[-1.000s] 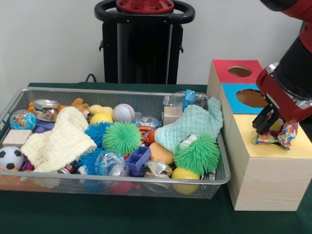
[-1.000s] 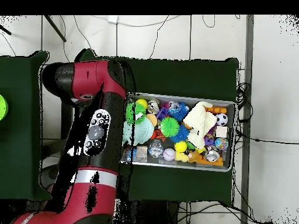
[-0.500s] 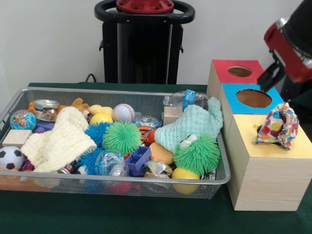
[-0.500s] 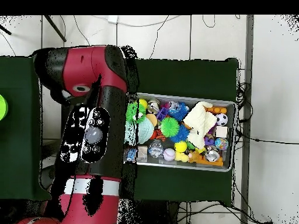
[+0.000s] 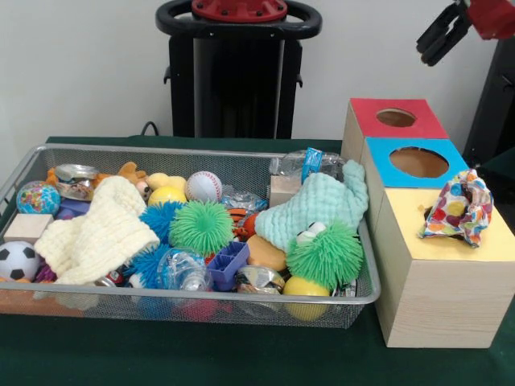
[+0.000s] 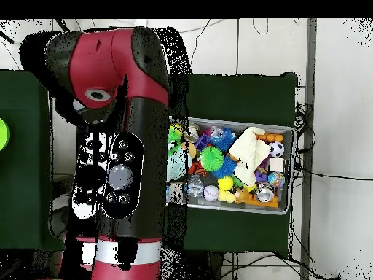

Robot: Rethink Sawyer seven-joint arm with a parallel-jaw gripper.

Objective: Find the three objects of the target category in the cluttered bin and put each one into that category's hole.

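The wire basket [image 5: 193,301] sits on the green table [image 5: 201,354], and everything else is placed from it. Inside, a cream knitted cloth [image 5: 96,229] lies toward its left end, with a small soccer ball [image 5: 16,260] and a wooden block [image 5: 28,227] just beside the left wall. Near the middle are a green spiky ball [image 5: 201,227], a blue spiky ball [image 5: 161,219], a baseball [image 5: 203,186] and a purple plastic piece [image 5: 227,264]. Toward the right end a mint cloth [image 5: 318,205] rests over a second green spiky ball [image 5: 326,253], with a crushed plastic bottle [image 5: 306,163] at the back wall. Just right of the basket stand three boxes in a row: the yellow-topped box [image 5: 442,281] nearest, then the blue-topped box [image 5: 382,153], then the red-topped box [image 5: 366,112]. A crumpled patterned cloth [image 5: 459,209] lies on the yellow top, covering the place where its hole would be, so the hole cannot be seen. The pincer [image 5: 441,34] hangs high above the boxes, fingers apart and empty. From overhead the red arm [image 6: 120,146] covers the boxes.
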